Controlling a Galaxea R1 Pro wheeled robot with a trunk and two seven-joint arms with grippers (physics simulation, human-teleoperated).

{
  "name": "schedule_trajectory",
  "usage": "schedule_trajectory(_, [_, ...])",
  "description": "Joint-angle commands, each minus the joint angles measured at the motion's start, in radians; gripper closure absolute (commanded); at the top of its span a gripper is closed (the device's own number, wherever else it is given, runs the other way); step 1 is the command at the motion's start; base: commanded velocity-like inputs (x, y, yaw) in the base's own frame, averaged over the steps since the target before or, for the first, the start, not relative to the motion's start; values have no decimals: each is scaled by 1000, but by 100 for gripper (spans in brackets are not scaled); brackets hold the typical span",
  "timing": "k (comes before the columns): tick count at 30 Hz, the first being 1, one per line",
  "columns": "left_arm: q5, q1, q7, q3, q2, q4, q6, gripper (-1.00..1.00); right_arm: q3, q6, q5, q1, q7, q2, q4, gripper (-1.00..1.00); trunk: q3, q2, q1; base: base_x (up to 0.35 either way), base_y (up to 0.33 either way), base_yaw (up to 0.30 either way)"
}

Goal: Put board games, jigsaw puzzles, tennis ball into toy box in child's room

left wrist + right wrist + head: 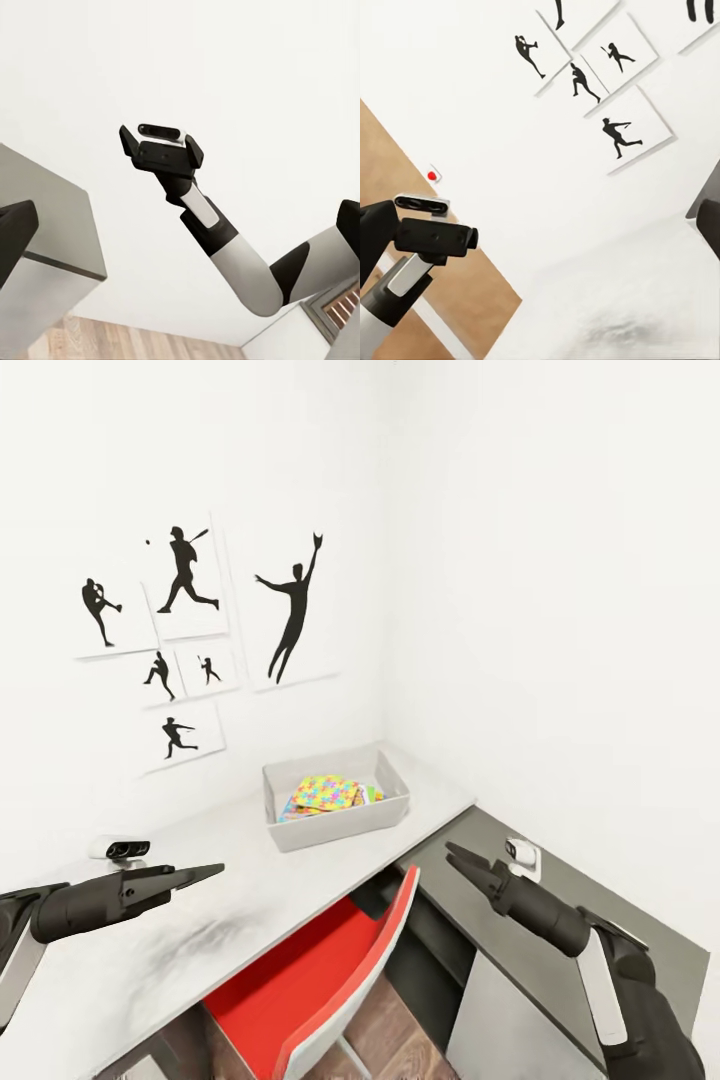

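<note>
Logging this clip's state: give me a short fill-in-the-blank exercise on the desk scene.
1. The jigsaw puzzles lie inside the ____.
2. A chair with a ____ seat is tucked under the table.
3. The wall pictures show black ____ players.
4. The left gripper and the right gripper each hold ____.

Missing words: toy box; red; baseball; nothing

White walls meet in a corner (pixel 385 560) ahead of me, evenly lit and bare on the right side. On the left wall hang six white pictures (pixel 185 585) with black baseball-player silhouettes, clustered together, the tallest one (pixel 293 610) farthest right. My desk (pixel 200 920) runs pale grey-white along that wall into the corner, with a soft dark shadow smudged on its near part. A red chair (pixel 340 980) with a white edge is tucked under it. To the right sits a lower dark grey surface (pixel 600 930). Wood-plank floor (pixel 385 1030) shows beneath the chair. A small red button (pixel 432 176) marks the wall low down
</note>
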Motion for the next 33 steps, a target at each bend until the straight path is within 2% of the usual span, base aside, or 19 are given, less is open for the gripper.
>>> schedule_trajectory(1, [-1, -1, -4, 0, 0, 0, 10, -100, -1, 9, -1, -1, 2, 1, 0, -100, -2, -2, 0, -204, 0, 14])
schedule_trajectory(12, [2, -1, -4, 9, -6, 37, 11, -100, -3, 0, 3, -2, -8, 15, 15, -100, -2, -2, 0, -36, 0, 2])
schedule_trajectory(19, [2, -1, -4, 13, -4, 47, 10, -100, -2, 1, 4, -2, -42, 18, 18, -100, -2, -2, 0, 10, 0, 0])
schedule_trajectory(33, [1, -1, -4, 13, -4, 49, 11, -100, -1, 1, 4, -2, -55, 20, 18, -100, -2, -2, 0, 150, 0, 0])
